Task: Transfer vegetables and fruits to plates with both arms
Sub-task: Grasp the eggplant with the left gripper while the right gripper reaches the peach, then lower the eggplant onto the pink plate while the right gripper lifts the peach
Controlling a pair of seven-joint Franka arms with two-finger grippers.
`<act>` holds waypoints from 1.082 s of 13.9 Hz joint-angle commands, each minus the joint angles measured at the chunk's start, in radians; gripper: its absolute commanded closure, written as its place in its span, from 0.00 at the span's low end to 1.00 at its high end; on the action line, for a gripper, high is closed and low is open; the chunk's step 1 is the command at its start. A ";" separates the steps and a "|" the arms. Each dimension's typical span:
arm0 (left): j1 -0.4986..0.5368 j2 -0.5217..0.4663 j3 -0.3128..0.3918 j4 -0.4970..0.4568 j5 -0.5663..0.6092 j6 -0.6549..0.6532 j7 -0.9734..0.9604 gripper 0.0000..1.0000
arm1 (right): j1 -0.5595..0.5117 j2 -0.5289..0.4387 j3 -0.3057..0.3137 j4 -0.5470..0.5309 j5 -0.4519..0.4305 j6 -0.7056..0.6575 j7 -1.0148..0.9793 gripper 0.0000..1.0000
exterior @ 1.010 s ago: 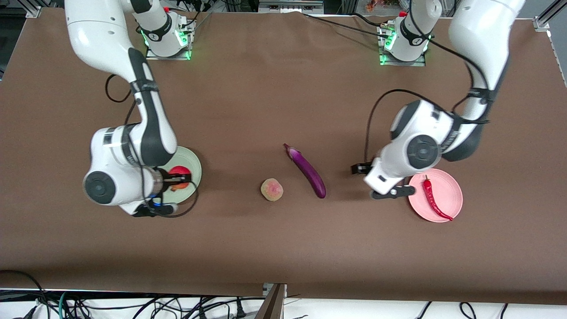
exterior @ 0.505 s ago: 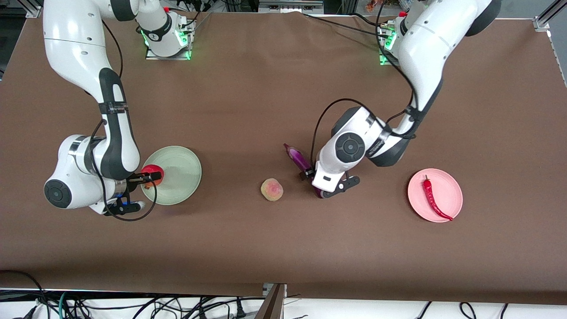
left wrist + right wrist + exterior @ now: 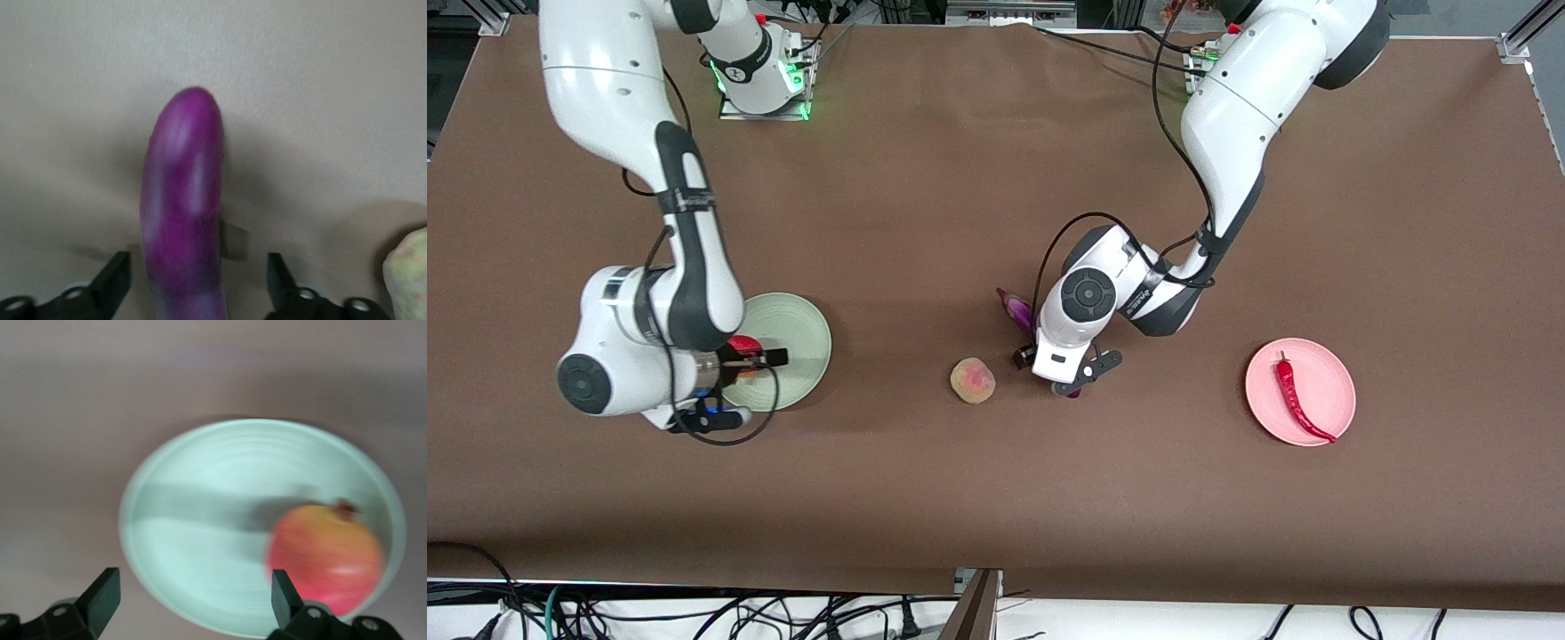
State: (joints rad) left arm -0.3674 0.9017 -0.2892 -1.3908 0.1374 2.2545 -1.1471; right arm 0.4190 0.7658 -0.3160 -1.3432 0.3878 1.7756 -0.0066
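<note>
The purple eggplant (image 3: pixel 1012 308) lies on the table mid-way between the arms, mostly hidden under my left wrist. My left gripper (image 3: pixel 1060 378) is low over it. In the left wrist view the gripper (image 3: pixel 198 267) is open, with a finger on each side of the eggplant (image 3: pixel 183 207) and not touching it. The peach (image 3: pixel 972 380) sits beside it and also shows in the left wrist view (image 3: pixel 408 275). The red pomegranate (image 3: pixel 743 345) rests on the pale green plate (image 3: pixel 800 338). My right gripper (image 3: pixel 756 360) hovers open over that plate (image 3: pixel 213 520), with the pomegranate (image 3: pixel 327 557) off to one side. The chili (image 3: pixel 1294 400) lies on the pink plate (image 3: pixel 1334 373).
Brown cloth covers the table. The two arm bases (image 3: pixel 760 71) stand at the edge farthest from the front camera. Cables hang below the table's near edge (image 3: pixel 694 613).
The left arm swung from the pink plate to the eggplant and lowered its gripper around it. The right gripper went out to the green plate's rim and came partly back.
</note>
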 commanded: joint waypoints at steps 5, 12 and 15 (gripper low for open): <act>0.034 -0.032 0.005 0.029 -0.002 -0.099 0.070 1.00 | 0.155 0.018 0.086 0.027 0.152 0.203 0.381 0.00; 0.283 -0.158 0.001 0.035 0.002 -0.390 0.338 0.94 | 0.205 0.161 0.167 0.208 0.160 0.367 0.641 0.00; 0.399 -0.159 0.009 0.030 0.011 -0.427 0.458 0.94 | 0.218 0.202 0.186 0.231 0.149 0.441 0.654 0.00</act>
State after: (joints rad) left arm -0.0290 0.7560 -0.2721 -1.3370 0.1388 1.8447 -0.7583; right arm 0.6334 0.9201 -0.1365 -1.1694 0.5326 2.1917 0.6266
